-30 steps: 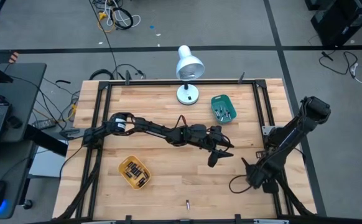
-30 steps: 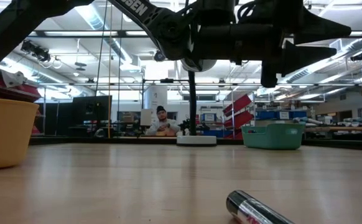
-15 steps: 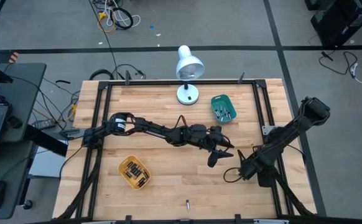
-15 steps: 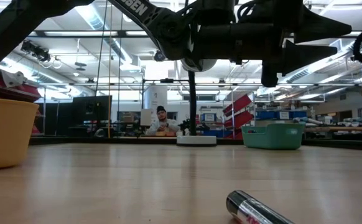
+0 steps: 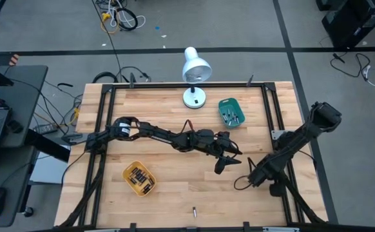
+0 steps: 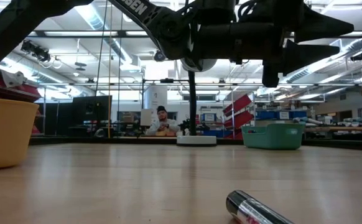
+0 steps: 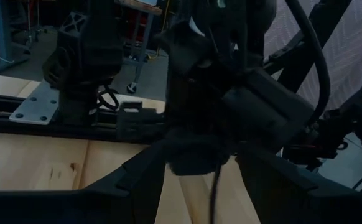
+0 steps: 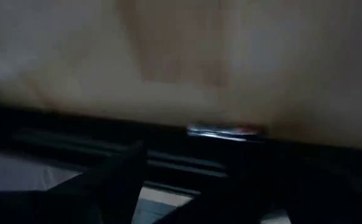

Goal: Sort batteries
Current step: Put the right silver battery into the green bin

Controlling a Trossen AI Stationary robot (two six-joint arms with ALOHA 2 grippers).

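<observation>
One battery (image 5: 194, 210) lies alone at the desk's near edge, long axis running near-to-far. The right gripper (image 5: 249, 178), fingers apart and empty, is nearer than the left gripper (image 5: 228, 160), also spread and empty.

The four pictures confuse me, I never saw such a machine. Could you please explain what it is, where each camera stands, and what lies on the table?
It is a robot with two dark arms at a wooden table. One camera looks straight down, one sits at table height, and one rides on each wrist.

From above, the left gripper hangs open over the middle of the table and holds nothing. The right gripper is near the table's right side.

On the table stand a yellow tray and a teal tray, both with batteries inside, and a white lamp. One loose battery lies near the front edge.
</observation>
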